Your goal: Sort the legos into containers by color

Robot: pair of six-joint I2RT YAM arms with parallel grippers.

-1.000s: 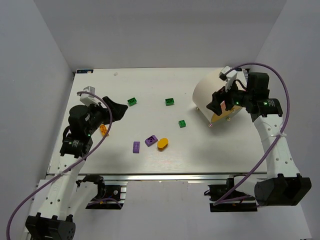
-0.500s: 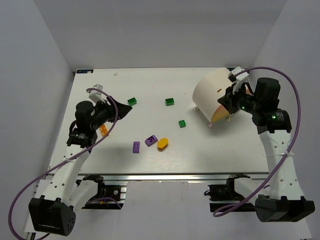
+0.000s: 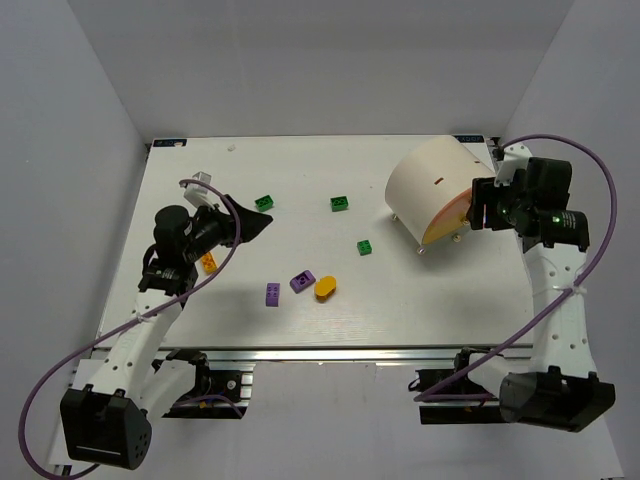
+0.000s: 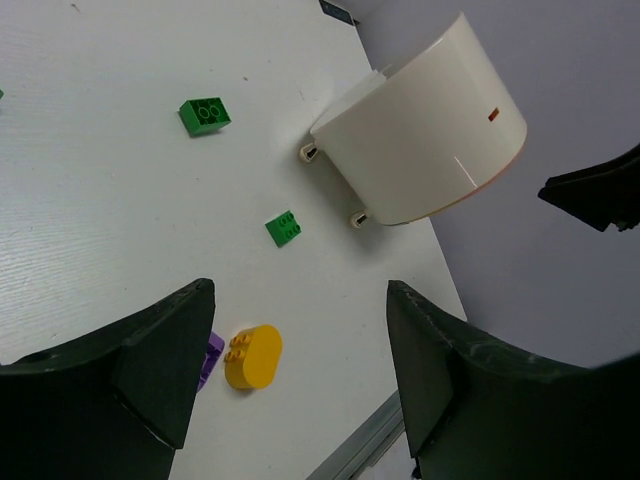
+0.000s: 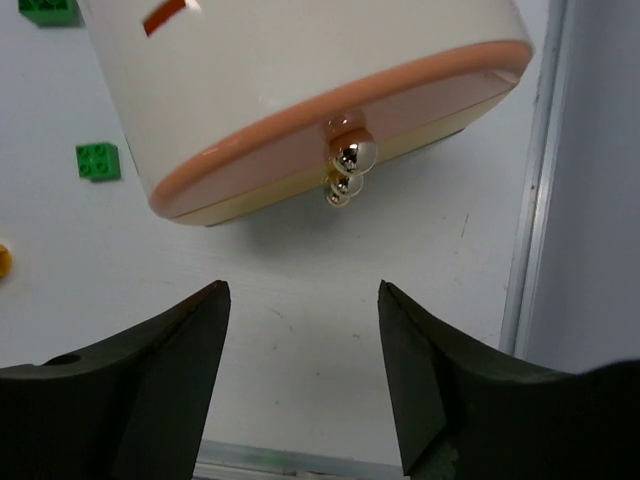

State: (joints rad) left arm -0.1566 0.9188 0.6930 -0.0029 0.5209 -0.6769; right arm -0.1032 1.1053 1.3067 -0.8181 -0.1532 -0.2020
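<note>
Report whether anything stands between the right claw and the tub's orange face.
Nothing visible does. In the right wrist view the open right claw points at the orange face of the tub and its metal knob, with only bare table between them. A green brick lies off to the side.

purple lego (image 4: 213,352): half behind left hand (image 4: 300,300) | green lego (image 5: 47,9): cut by top edge | tub (image 5: 300,60): top cropped

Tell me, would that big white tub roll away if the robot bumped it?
Probably not. The tub lies on its flat side, and small feet under it touch the table and should stop rolling. It looks like smooth, stiff plastic, so it might slide instead.
</note>
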